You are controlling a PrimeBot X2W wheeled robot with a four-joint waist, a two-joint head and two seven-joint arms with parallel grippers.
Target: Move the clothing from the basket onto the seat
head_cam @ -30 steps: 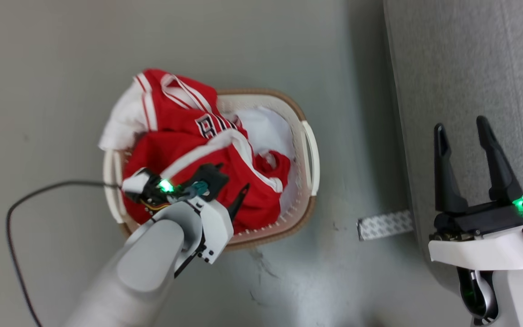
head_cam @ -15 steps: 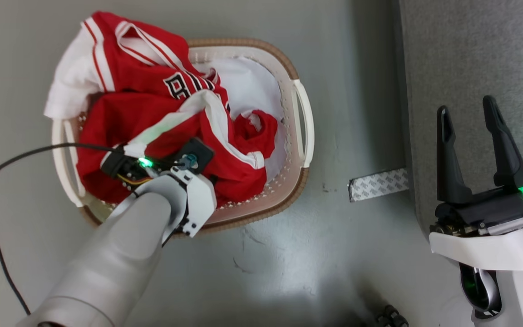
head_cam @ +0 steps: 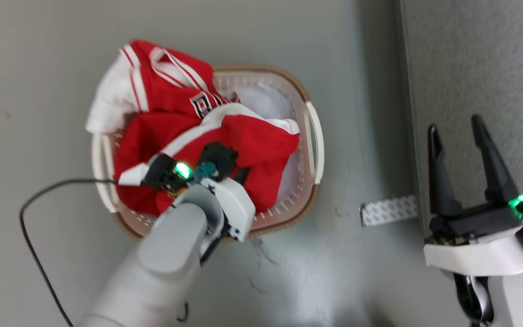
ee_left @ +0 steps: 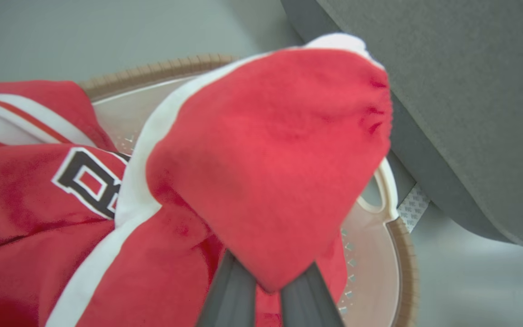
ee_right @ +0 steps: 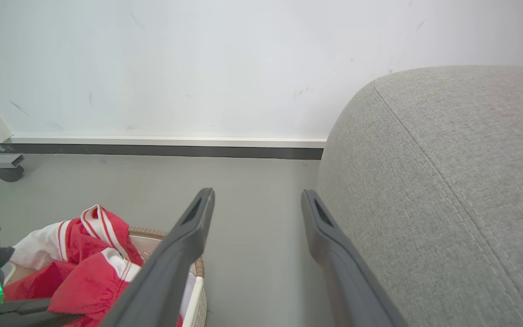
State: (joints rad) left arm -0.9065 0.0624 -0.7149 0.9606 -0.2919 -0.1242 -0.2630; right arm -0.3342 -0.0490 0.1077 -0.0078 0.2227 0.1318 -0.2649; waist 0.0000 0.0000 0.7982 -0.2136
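The clothing (head_cam: 225, 136) lies heaped in the basket (head_cam: 313, 136), but a red fold now bunches up above the basket's middle where the left tool (ee_left: 268, 284), open a moment ago, has clamped onto it. The grasp looks made, so lifting toward the seat (head_cam: 479, 59) right of the basket can begin (the right tool (head_cam: 463, 154) waits there, spread and empty).

A bare indoor room, homelike yet lab-plain. A grey upholstered seat (head_cam: 479, 68) at the right and a laundry basket (head_cam: 319, 136) at centre left stand on smooth grey floor (head_cam: 39, 59). In the right wrist view a white wall (ee_right: 198, 59) with dark skirting (ee_right: 152, 151) crosses the top, a caster (ee_right: 9, 173) at far left.
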